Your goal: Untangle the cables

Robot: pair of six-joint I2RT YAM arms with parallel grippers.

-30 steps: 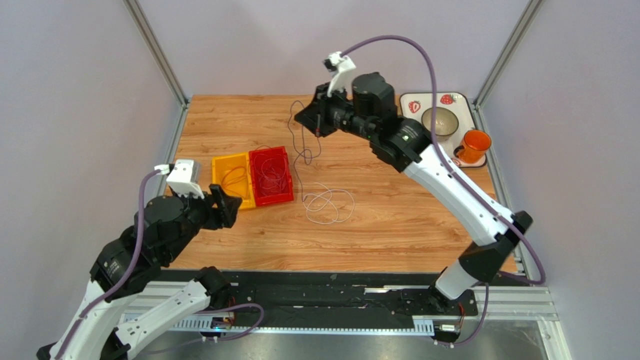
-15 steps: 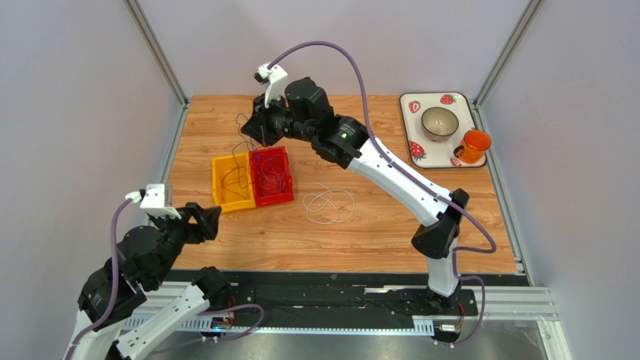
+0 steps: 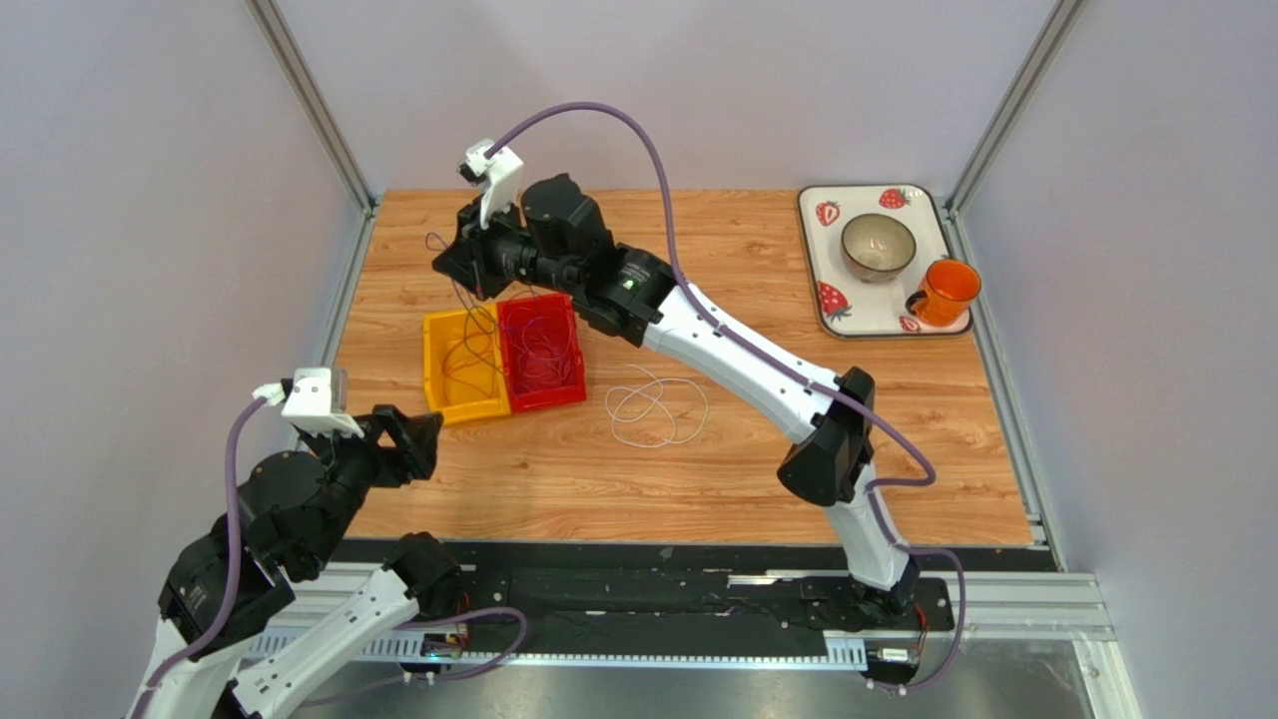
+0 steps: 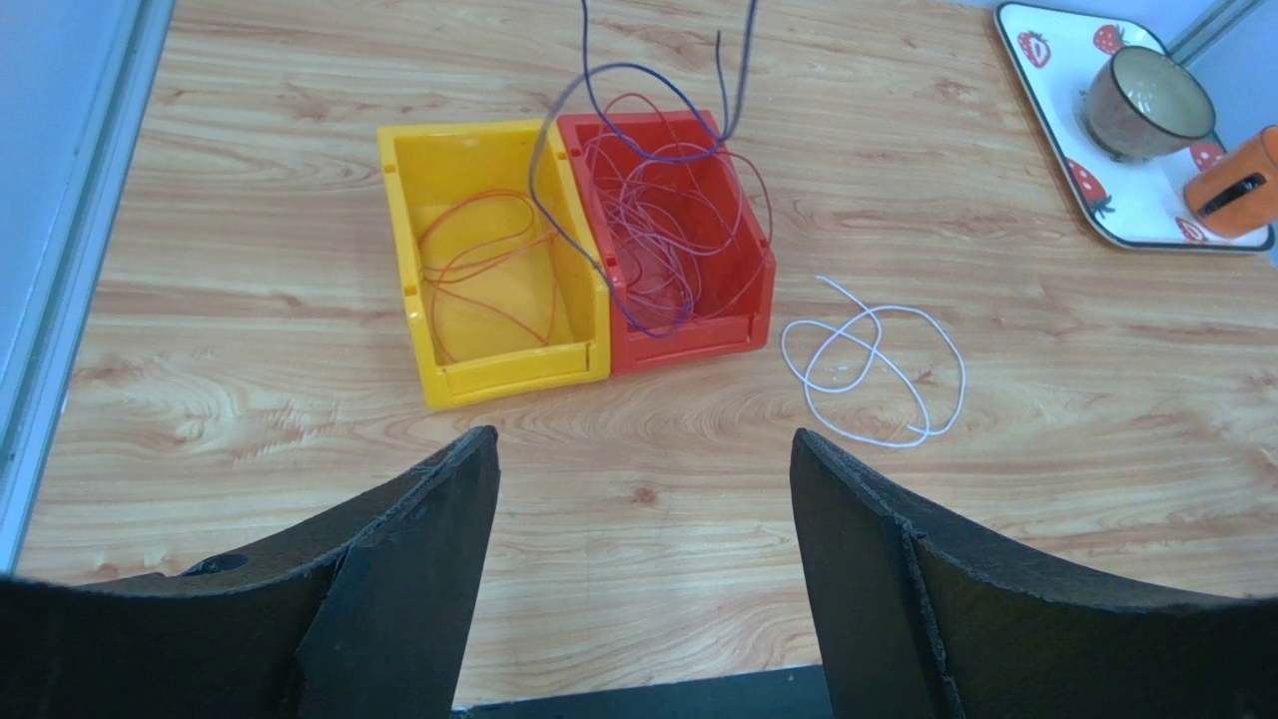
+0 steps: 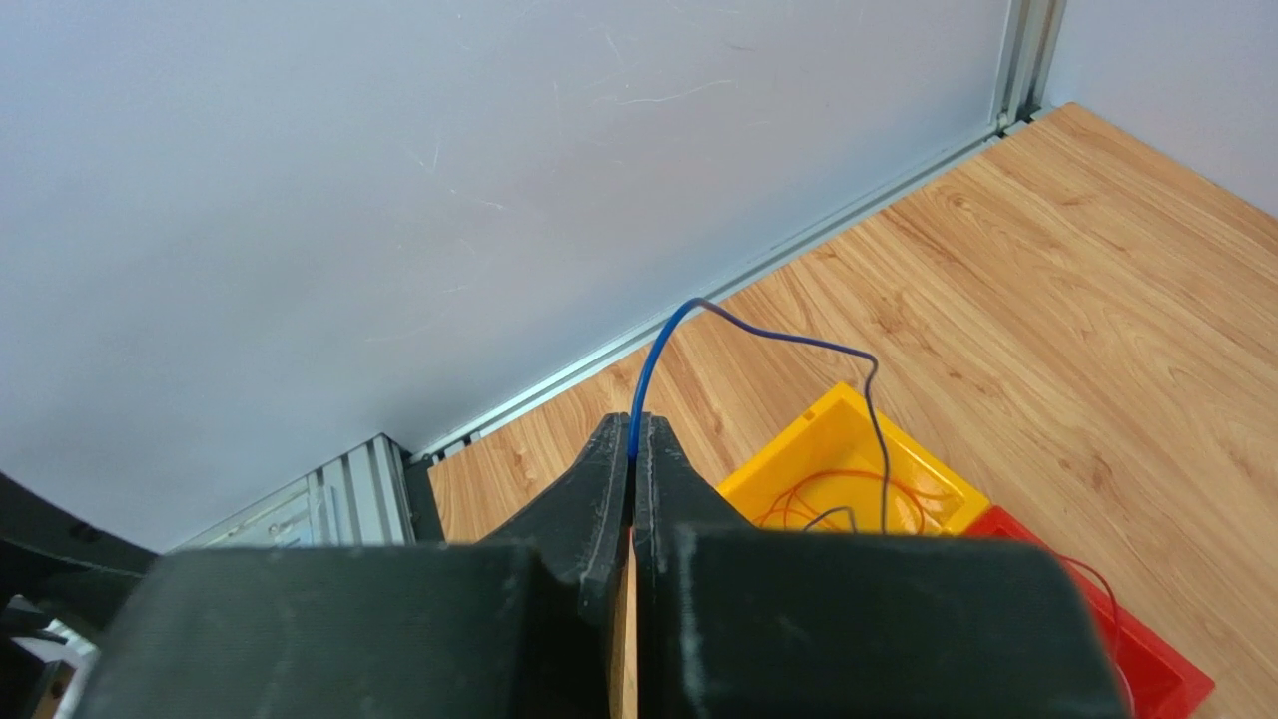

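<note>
Its wrist view shows the right end effector (image 5: 632,450) pinching a cable (image 5: 693,303).

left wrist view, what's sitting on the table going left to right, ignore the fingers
yellow bin → red bin → white cable → bowl → orange cup

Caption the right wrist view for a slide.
Right end effector pinches a thin blue cable that droops toward the yellow bin.
</note>
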